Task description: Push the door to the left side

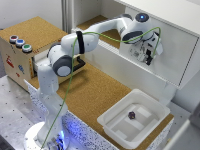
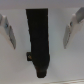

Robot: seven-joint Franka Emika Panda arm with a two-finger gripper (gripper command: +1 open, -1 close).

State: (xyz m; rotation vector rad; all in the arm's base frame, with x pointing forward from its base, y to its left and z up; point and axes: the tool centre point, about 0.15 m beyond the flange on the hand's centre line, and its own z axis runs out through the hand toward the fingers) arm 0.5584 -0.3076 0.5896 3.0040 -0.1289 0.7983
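Arm (image 1: 82, 42) reaches from base at exterior view's left up toward white cabinet. Claw (image 1: 149, 56) against door (image 1: 172, 47), fingers wide open. Green cable (image 1: 75, 75) runs along arm. Wooden box (image 1: 17, 60) with three buttons (image 1: 20, 43) behind arm. White tray (image 1: 117, 127) on cork tabletop (image 1: 95, 95), small dark object (image 1: 132, 115) inside.

White arm (image 1: 75, 47) – black joints, green cable (image 1: 70, 85).

The door (image 1: 172, 47) is a plain white flat panel, with a dark handle, sitting right up against my pincer (image 1: 148, 56).
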